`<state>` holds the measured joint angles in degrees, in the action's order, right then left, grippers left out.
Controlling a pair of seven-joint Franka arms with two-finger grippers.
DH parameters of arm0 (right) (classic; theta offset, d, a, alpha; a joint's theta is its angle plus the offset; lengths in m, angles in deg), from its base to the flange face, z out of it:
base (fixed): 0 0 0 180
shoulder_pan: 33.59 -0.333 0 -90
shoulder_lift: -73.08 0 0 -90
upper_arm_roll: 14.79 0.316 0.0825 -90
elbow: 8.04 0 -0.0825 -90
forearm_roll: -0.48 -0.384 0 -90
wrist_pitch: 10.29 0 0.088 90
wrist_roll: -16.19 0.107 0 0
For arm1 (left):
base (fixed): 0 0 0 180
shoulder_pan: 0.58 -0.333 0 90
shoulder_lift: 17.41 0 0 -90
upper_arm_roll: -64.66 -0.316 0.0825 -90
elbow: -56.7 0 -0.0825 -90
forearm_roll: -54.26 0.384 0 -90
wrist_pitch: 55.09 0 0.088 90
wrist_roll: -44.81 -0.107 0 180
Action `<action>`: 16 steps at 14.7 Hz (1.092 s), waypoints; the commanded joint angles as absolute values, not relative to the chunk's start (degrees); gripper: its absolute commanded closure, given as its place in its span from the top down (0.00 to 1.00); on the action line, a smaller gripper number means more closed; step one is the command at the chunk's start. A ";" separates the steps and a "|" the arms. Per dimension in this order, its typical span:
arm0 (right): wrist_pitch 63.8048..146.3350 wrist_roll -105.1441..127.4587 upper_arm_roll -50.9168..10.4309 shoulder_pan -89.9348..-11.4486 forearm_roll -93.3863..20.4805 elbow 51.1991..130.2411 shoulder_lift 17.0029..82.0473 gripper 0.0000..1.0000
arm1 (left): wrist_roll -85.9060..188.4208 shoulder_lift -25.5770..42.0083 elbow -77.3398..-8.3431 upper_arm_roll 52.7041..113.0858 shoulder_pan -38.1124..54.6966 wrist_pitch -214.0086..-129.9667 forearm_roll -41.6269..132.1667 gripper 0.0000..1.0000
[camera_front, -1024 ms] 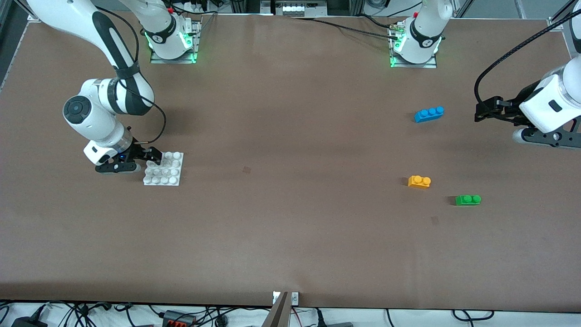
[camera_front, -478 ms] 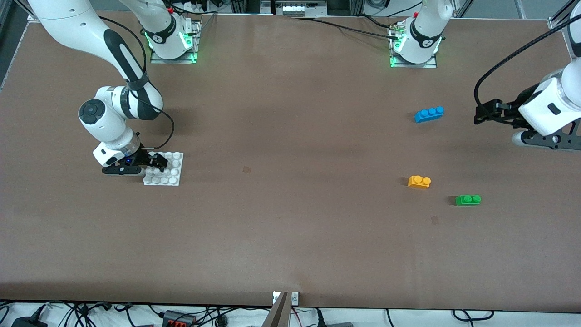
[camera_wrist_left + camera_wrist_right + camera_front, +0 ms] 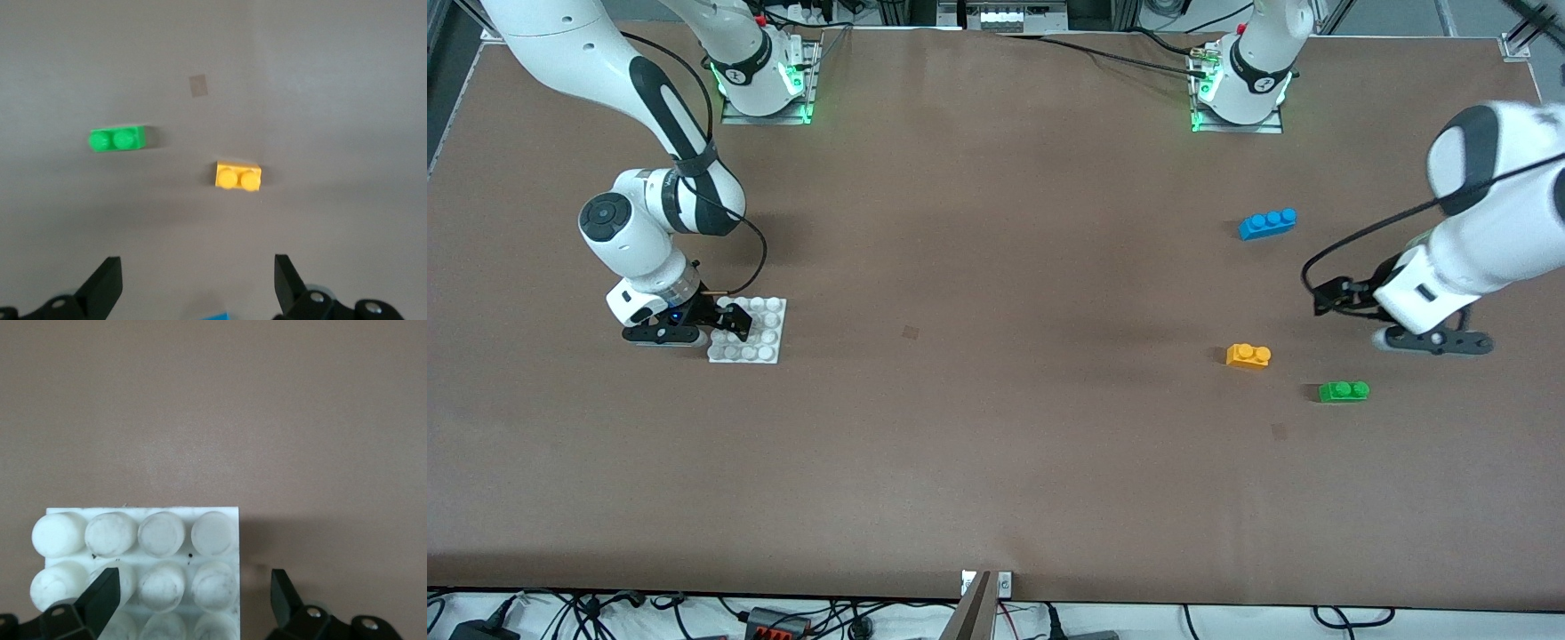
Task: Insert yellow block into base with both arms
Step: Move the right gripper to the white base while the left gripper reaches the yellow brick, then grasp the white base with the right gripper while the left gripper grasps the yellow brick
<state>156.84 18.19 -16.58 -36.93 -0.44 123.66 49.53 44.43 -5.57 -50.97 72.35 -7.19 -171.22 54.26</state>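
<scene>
The yellow block (image 3: 1248, 356) lies flat on the table toward the left arm's end, studs up; the left wrist view shows the yellow block (image 3: 238, 176) apart from my fingers. My left gripper (image 3: 1332, 297) hangs open and empty over bare table between the blue and green bricks; in its wrist view the left gripper (image 3: 197, 268) holds nothing. The white studded base (image 3: 760, 342) rests toward the right arm's end. My right gripper (image 3: 729, 322) is low over the base's edge, open. In the right wrist view the right gripper (image 3: 193, 585) has one finger over the base (image 3: 163, 535) and the other over the table beside it.
A green two-stud brick (image 3: 1344, 391) lies close to the yellow block, nearer the front camera; the left wrist view shows this green brick (image 3: 118, 139) too. A blue three-stud brick (image 3: 1267, 223) sits farther from the camera. Brown table stretches between base and bricks.
The left arm has swung down from the table's end, bringing its gripper close to the yellow and green bricks. The right gripper shifted slightly onto the base's edge, then held.
</scene>
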 commanded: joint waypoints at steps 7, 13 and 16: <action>144.93 17.95 -14.88 -36.23 -0.40 118.88 50.93 1.00 | 46.74 4.12 -54.30 73.54 -4.19 -185.23 54.35 1.00; 145.02 17.42 -14.88 -36.23 -0.49 119.05 49.96 1.00 | 45.96 6.40 -56.50 73.62 -4.18 -191.30 54.96 1.00; 145.10 17.42 -14.79 -36.23 -0.49 119.05 48.74 1.00 | 44.28 7.64 -57.65 73.53 -4.36 -195.27 55.05 1.00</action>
